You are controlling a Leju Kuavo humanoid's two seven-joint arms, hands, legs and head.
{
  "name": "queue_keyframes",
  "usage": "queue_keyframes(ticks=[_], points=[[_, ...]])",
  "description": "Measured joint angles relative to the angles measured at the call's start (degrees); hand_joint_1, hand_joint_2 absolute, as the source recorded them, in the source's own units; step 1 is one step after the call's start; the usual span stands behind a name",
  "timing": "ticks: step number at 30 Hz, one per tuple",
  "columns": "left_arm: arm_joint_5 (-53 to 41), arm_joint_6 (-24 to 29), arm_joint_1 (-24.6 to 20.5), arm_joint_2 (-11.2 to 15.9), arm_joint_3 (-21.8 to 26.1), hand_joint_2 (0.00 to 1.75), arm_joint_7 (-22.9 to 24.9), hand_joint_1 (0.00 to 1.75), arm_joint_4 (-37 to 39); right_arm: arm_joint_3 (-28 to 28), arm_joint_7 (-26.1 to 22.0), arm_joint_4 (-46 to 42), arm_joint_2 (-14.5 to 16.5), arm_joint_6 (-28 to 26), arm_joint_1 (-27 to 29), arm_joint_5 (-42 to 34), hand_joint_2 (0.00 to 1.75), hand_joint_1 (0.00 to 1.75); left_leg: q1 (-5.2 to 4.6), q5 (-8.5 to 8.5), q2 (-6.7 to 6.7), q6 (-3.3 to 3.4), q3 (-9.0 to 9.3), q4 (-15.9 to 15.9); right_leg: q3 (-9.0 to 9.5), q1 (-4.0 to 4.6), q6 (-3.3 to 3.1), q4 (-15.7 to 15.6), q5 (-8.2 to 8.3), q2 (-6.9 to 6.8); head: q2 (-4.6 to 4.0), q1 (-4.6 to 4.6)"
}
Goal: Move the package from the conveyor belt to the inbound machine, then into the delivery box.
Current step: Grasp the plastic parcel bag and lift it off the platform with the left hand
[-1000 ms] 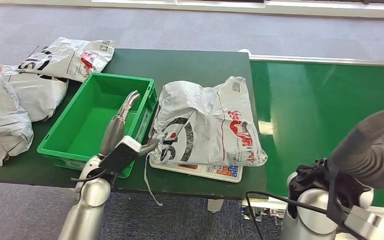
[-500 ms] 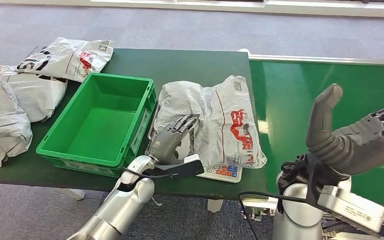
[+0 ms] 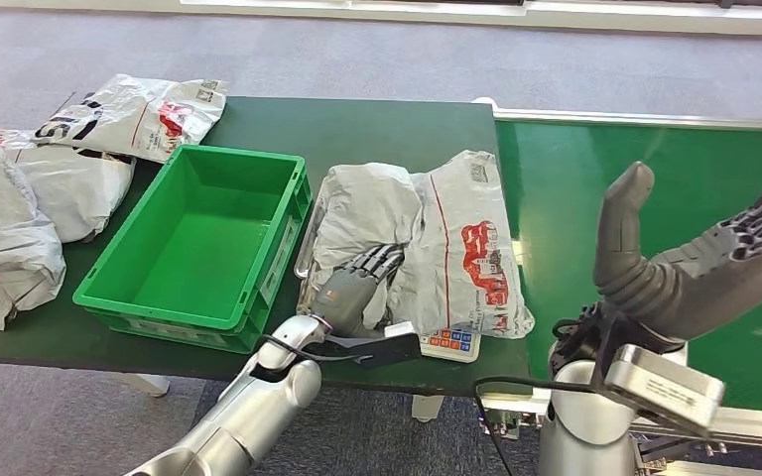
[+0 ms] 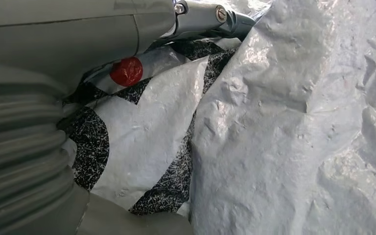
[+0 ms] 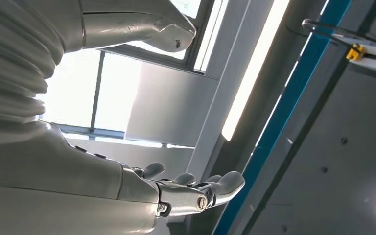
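White package point(image 3: 437, 238) with red-black print beside bright green crate point(image 3: 193, 238).

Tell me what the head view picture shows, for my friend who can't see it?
The left robot hand presses on a crumpled white package lying on a scale, beside an empty green box. The right robot hand is raised open over the green conveyor belt. More white packages lie left of the box.

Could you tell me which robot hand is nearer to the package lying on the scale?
Left. The left robot hand rests on the package at its near edge; the right robot hand is raised, open, above the conveyor belt, off to the package's side.
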Motion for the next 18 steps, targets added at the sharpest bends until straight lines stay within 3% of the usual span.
queue_keyframes(ticks=[9,13,18], points=[[-1.85,2.09,-0.53,-0.47,-0.04,1.75,0.62,0.02,1.46,-0.06,0.15,0.26,0.00,0.00,-0.02,0.23,1.75,0.00,0.00,0.00,0.00,0.00,0.00,0.00,0.00,0.01,0.00,0.00,0.00,0.00,0.00,-0.01],[-2.75,2.57,-0.81,-0.71,-0.17,1.75,1.14,1.75,1.79,-0.06,-0.15,0.58,0.00,0.00,-0.02,-0.01,1.75,0.00,0.00,0.00,0.00,0.00,0.00,0.00,0.00,0.01,0.00,0.00,0.00,0.00,0.00,-0.01],[-2.94,2.58,-1.16,-0.93,-0.66,1.75,1.24,1.75,1.82,-0.06,-0.32,0.92,0.00,0.00,-0.03,-0.18,1.75,0.00,0.00,0.00,0.00,0.00,0.00,0.00,0.00,0.00,0.00,0.00,0.00,0.00,0.00,0.00]])
